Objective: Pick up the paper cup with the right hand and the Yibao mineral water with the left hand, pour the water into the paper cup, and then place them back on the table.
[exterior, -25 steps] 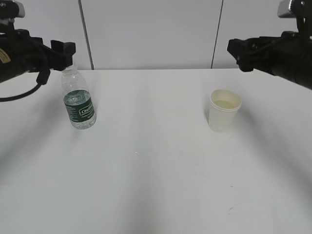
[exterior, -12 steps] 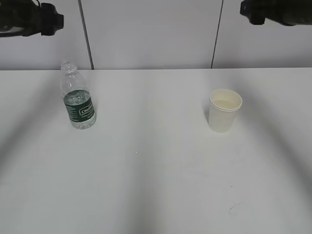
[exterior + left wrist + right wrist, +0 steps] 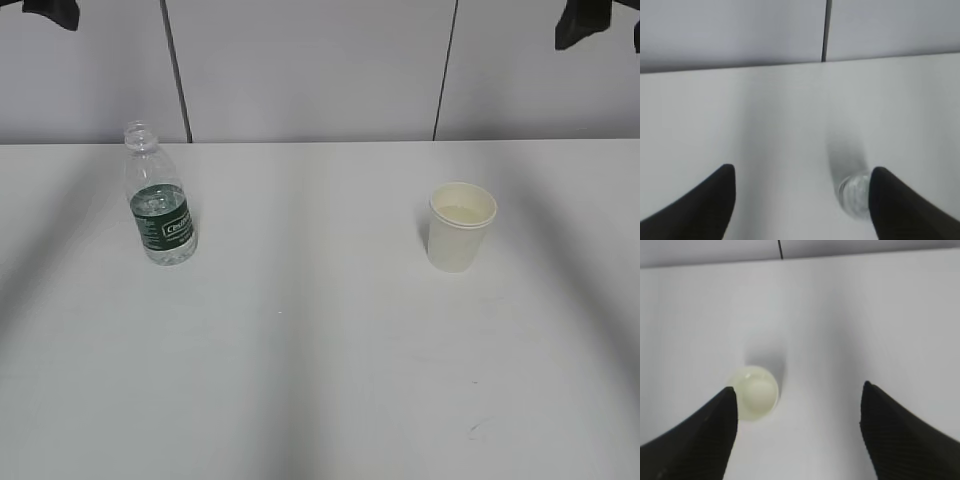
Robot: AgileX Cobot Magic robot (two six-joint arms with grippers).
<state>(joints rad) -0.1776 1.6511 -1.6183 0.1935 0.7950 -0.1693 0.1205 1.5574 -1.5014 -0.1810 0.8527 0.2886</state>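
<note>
The Yibao mineral water bottle [image 3: 159, 203] stands upright and uncapped on the white table [image 3: 300, 350] at the left; its mouth shows in the left wrist view [image 3: 854, 195] beside the right finger. The paper cup [image 3: 460, 226] stands at the right, and from above in the right wrist view [image 3: 756, 392] next to the left finger. My left gripper [image 3: 800, 200] is open and empty, high above the table. My right gripper [image 3: 797, 432] is open and empty, high above the cup. Only small black tips of the arms show at the top corners of the exterior view.
A grey panelled wall [image 3: 310, 70] with dark vertical seams runs behind the table's back edge. Soft shadows of the arms lie across the tabletop.
Both arms have risen and drawn back toward the top corners of the exterior view, away from bottle and cup. The bottle and cup have not moved.
</note>
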